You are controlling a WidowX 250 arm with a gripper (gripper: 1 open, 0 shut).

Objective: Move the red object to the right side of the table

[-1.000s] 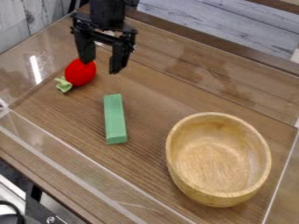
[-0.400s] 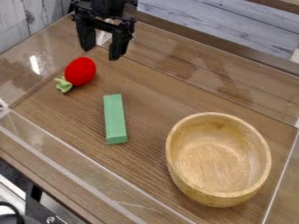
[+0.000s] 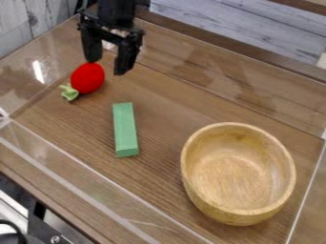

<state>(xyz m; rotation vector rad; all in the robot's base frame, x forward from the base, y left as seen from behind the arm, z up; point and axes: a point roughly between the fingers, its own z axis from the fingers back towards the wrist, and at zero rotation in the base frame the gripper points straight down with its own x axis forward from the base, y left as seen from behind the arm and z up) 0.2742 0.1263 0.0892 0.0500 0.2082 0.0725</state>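
Red object (image 3: 87, 77) is what matters, though it is the smallest thing on show. Biggest is the table (image 3: 216, 91), brown wood grain, fenced by low clear acrylic walls (image 3: 32, 76) that catch a bit of glare. On its right half, toward the near edge, sits a round light wooden bowl (image 3: 238, 172), upright. The black robot arm (image 3: 112, 10) comes down from the top of the view on the left side, and its gripper (image 3: 109, 64) points almost straight down with the two dark fingers (image 3: 125, 60) standing clearly apart, nothing between them. It hangs just above and behind the red fruit; from this angle I cannot tell whether the fingertips touch it. A green rectangular block (image 3: 125, 129) lies flat near the middle of the table, its long side running roughly front to back, well apart from the bowl. The red toy fruit rests on the wood at the left side, near the acrylic wall, its little green leafy stem (image 3: 68, 92) poking out toward the front left.
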